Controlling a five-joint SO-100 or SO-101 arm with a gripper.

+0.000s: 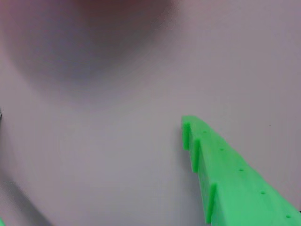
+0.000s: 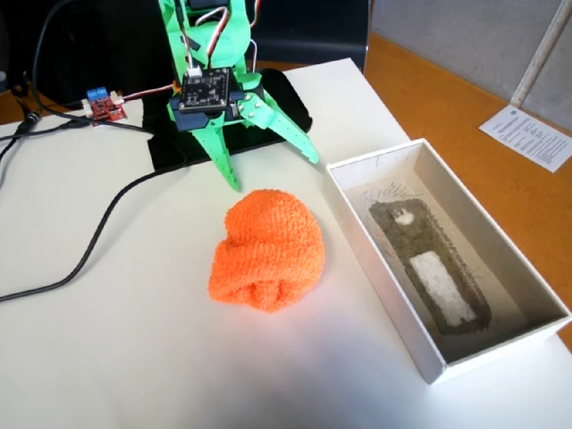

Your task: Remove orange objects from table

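An orange knitted ball, like a rolled sock (image 2: 267, 250), lies on the white table in the fixed view, just left of a white box. My green gripper (image 2: 273, 172) hangs behind it with its two fingers spread wide and nothing between them; the tips stand a little beyond the ball's far side. In the wrist view one green toothed finger (image 1: 230, 179) reaches in from the lower right over bare white table; the ball is out of that view.
An open white cardboard box (image 2: 375, 268) with a grey stained bottom stands right of the ball. Black cables (image 2: 98, 237) run over the table's left side. A red circuit board (image 2: 105, 105) and a black base mat (image 2: 295, 103) lie at the back. A paper (image 2: 532, 136) lies on the orange-brown desk.
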